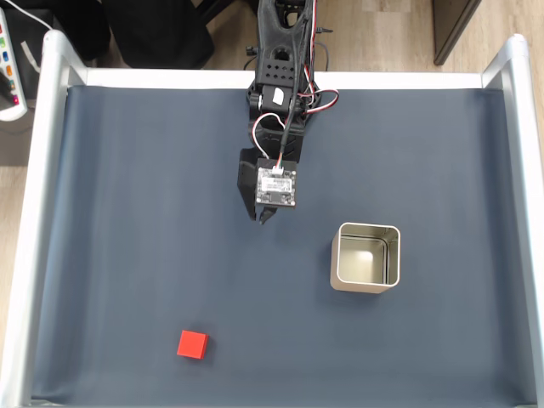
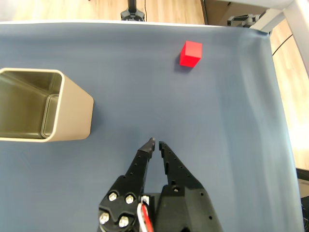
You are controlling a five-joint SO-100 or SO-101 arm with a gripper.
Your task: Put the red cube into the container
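Note:
The red cube (image 1: 193, 344) lies on the dark blue mat near the front left in the fixed view; in the wrist view the red cube (image 2: 190, 53) is far ahead, slightly right. The container (image 1: 365, 257), a square silver tin, stands upright and empty at the middle right; in the wrist view the container (image 2: 43, 106) is at the left. My black gripper (image 1: 263, 219) hovers over the mat's middle, well away from both. In the wrist view the gripper (image 2: 156, 142) has its fingertips nearly touching and holds nothing.
The dark blue mat (image 1: 127, 212) covers a table with white rails (image 1: 38, 170) at the sides and back. The arm's base (image 1: 285, 51) and its wires stand at the back centre. Wooden floor lies beyond the table.

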